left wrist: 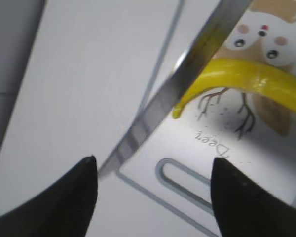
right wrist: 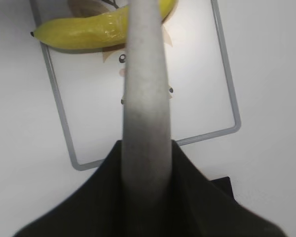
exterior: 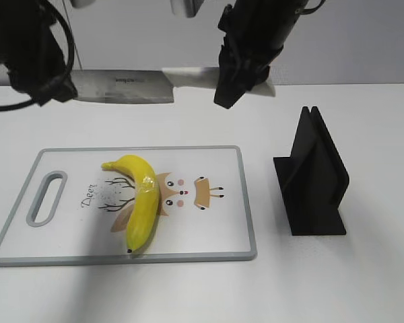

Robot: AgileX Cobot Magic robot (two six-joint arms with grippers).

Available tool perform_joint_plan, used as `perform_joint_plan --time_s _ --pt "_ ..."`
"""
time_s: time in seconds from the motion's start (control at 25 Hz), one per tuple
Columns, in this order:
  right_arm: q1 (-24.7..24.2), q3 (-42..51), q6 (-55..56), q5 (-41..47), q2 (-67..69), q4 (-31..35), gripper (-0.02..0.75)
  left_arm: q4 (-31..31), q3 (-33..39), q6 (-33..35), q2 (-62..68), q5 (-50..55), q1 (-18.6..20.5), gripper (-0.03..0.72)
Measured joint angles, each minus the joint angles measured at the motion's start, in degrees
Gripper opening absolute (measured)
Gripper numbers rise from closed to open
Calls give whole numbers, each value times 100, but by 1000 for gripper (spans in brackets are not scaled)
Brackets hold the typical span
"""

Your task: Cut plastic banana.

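The right fingers [exterior: 230, 91] are clamped on the big silver knife's [exterior: 124, 86] handle. The shiny yellow plastic banana [exterior: 140, 198] lies below them. Left fingers [left wrist: 153, 190] are apart. Next, I think, lower the blade.

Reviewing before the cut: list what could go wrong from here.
1. The banana lies loose and curved on the board; it may roll under the knife.
2. The left gripper hangs open near the blade tip; they could collide.
3. The right gripper holds only the handle; the blade might twist.
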Motion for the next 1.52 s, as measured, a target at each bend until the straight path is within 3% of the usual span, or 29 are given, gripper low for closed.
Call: perform_joint_plan --time_s 0.2,0.4,0.48,0.6,0.8,0.96,1.2,1.52 --pt "-13 -119 142 -72 0 -116 161 1321 -376 -1493 -352 106 0 660" --pt "-13 -119 777 -72 0 -116 161 2699 -437 -3448 -783 660 0 643" --pt "-13 -119 1183 -72 0 -180 161 2977 -437 -3773 -901 1119 36 633" --pt "-13 -125 1701 -72 -35 -335 161 2796 -437 -3941 -1005 1482 278 627" --pt "-13 -138 2259 -67 -296 -496 161 1468 -437 -3958 -1136 1550 1138 612" --pt "-13 -138 3143 -62 -603 -528 161 1259 -416 -3958 -1318 1552 1651 593" --pt "-13 418 4208 -68 -1394 -541 161 1195 529 -3958 -2053 1546 1747 591" --pt "-13 2140 5515 -677 -2762 -1090 161 660 2447 -3952 -3832 1575 1747 589"
